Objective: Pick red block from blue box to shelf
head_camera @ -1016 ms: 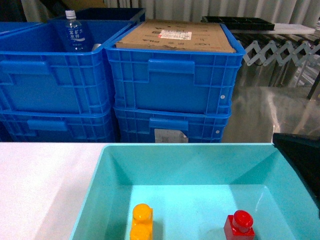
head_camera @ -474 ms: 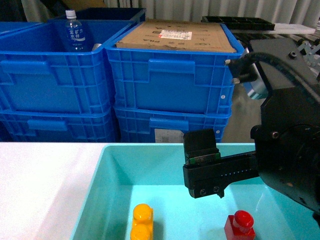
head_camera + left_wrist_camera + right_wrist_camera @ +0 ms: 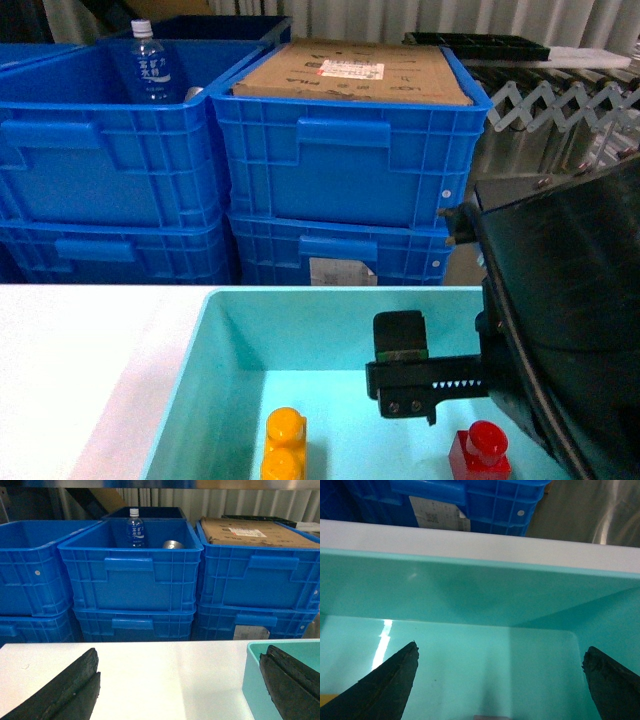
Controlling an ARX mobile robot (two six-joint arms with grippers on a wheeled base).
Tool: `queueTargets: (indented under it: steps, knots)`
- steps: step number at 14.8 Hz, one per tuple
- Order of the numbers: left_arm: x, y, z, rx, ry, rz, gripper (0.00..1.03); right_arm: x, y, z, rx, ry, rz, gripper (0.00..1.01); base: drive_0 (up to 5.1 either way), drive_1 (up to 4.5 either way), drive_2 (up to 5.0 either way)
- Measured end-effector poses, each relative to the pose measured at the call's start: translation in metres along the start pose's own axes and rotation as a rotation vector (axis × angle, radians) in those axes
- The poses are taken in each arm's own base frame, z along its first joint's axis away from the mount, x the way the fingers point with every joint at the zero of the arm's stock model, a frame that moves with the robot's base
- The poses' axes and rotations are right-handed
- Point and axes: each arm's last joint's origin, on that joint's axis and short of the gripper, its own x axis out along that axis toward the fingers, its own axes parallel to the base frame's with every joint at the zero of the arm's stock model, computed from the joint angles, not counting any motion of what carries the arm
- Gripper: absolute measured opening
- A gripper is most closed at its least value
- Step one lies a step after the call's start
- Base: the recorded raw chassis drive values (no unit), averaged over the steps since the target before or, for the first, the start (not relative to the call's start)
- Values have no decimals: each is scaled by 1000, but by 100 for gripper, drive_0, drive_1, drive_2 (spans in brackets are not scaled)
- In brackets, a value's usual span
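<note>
The red block [image 3: 480, 449] stands on the floor of the blue box [image 3: 203, 336], near its front right. My right gripper [image 3: 428, 386] hangs open inside the box, just behind and left of the block. In the right wrist view its fingers [image 3: 395, 680] are spread wide over the turquoise floor [image 3: 485, 645], with nothing between them. My left gripper [image 3: 180, 652] is open over the white table [image 3: 165, 680], left of the box's rim [image 3: 251, 680]. The shelf is out of view.
A yellow-orange two-stud brick [image 3: 284, 446] lies in the box's front left. Stacked dark blue crates [image 3: 340, 170] stand behind the table, one holding a cardboard carton [image 3: 350, 72], another a water bottle [image 3: 135, 528]. A folding grey barrier [image 3: 555, 105] is at the back right.
My right arm came into the head view from the right. It then dropped lower into the box, closer to the red block. The blocks have not moved.
</note>
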Motion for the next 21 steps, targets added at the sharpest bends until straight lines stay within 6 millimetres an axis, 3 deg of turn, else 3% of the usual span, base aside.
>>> queueTargets:
  steps: [6, 21]
  knots:
    - [0, 0, 0, 0, 0, 0, 98, 10, -1, -47, 26, 104, -57, 98, 0, 0, 0]
    - [0, 0, 0, 0, 0, 0, 98, 11, 0, -67, 69, 135, -22, 98, 0, 0, 0]
